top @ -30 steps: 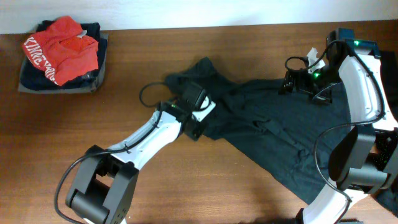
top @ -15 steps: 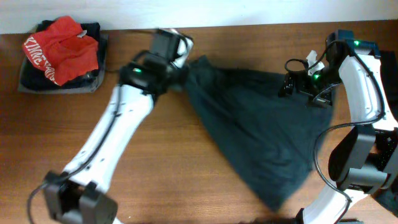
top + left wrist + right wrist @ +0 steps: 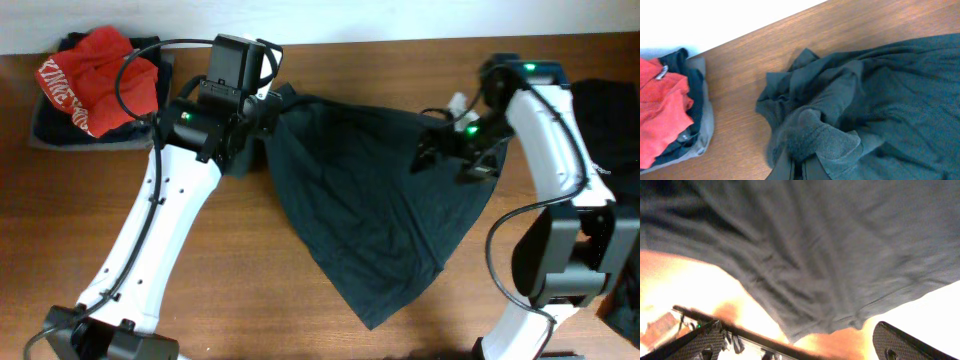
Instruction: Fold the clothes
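The left tool (image 3: 262, 112) is mostly hidden from above by its own wrist. Its wrist view shows it (image 3: 802, 167) cut off at the bottom edge, pressed together on a bunched fold of the teal-grey shirt (image 3: 900, 90). From overhead that shirt (image 3: 370, 200) spreads across the middle of the table (image 3: 250, 300), its far edge running between the two arms and its near end tapering to a point.

The right tool (image 3: 445, 150) sits over the shirt's right corner, too dark from above to read. Its own camera shows it (image 3: 800, 342) spread wide, with the fingers (image 3: 702, 340) at the bottom corners and the shirt (image 3: 815, 255) beyond them. The picture is blurred, and I cannot tell whether the cloth touches the pads.

At the far left, a red shirt (image 3: 95, 75) with white lettering tops a stack of dark folded clothes (image 3: 45, 125). The left wrist view catches only part of it (image 3: 665, 110). Only the overhead view shows a black cloth (image 3: 610, 110) at the right edge, partly behind the right arm.
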